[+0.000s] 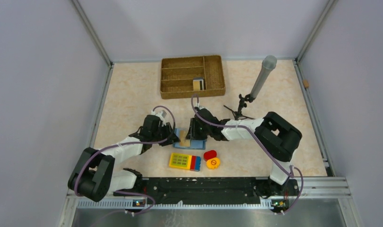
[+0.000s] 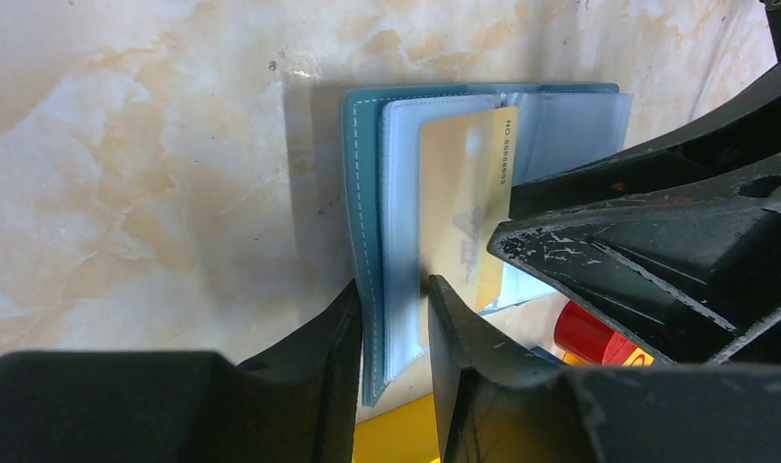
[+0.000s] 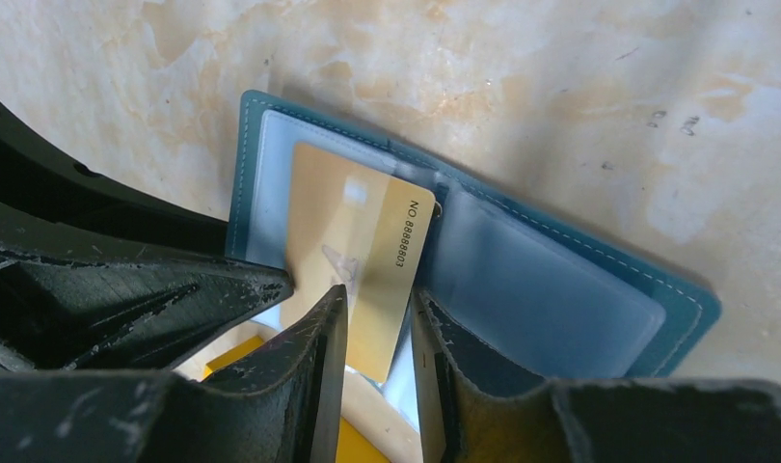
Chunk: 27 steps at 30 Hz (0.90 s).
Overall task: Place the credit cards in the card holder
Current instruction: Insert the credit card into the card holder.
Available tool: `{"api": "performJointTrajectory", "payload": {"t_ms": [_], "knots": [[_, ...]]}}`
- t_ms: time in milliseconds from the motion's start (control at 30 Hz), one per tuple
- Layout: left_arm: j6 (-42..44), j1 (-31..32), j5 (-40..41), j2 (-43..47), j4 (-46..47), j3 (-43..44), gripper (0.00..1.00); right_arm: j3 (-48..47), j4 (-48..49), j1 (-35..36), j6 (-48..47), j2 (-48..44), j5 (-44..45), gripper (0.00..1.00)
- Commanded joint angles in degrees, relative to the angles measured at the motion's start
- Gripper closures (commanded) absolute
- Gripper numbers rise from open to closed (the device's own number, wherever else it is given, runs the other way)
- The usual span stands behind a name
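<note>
Top external shows the table [image 1: 133, 94] with the wicker tray [image 1: 168, 90] at twelve o'clock, and more credit cards [image 1: 198, 84] standing on edge in one of its left-hand compartments (we make out a tan and a blue one, no more). At the middle lies the card holder [image 1: 199, 144], open and flat with its lighter pockets up and the yellow keypad block [image 1: 185, 161] just at its six o'clock.

The left gripper [image 2: 394, 289] comes at the holder from nine o'clock. Its jaws stand partly apart, astride the teal outer edge and the first clear leaf, clamping nothing that we can see. We judge it is there to steady the holder so it cannot slide.

The right gripper [image 3: 379, 294] comes from three o'clock, jaws also partly apart, tips over the near end of the tan-yellow card [image 3: 358, 222], and we see no pinch on it. That card sits part-way inside a clear pocket on the holder's nine o'clock half, slightly skewed, much of it bare.

We judge the step in hand is seating this card, and the next push should run along the pocket, or a corner may catch the seam
</note>
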<state>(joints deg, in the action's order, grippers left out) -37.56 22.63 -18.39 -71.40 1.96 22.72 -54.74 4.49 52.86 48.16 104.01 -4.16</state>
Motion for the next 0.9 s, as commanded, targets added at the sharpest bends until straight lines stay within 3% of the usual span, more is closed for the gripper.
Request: {"api": "performJointTrajectory", "payload": {"t_ms": [0,267,767,800,867], "knots": [[1.24,-0.05,-0.7,-0.54,-0.66,-1.18,0.66,-2.57,0.17,1.11,1.05,1.73,-1.95,0.7],[1.16,-0.09,-1.94,0.21,-0.09,-1.54,0.63,-3.84,3.19,1.24,3.79,3.18,-4.5,0.75],[-1.3,-0.04,-3.45,0.88,3.02,-3.11,0.64,-0.98,8.38,1.25,5.07,-0.85,-3.01,0.74],[-1.49,-0.04,-2.31,1.3,2.32,-3.2,0.62,-1.0,6.63,1.21,4.11,-1.62,-1.92,0.73],[-1.71,-0.04,-0.11,2.79,0.96,-3.29,0.48,-0.83,3.76,1.19,2.0,-3.61,1.36,0.7]]}}
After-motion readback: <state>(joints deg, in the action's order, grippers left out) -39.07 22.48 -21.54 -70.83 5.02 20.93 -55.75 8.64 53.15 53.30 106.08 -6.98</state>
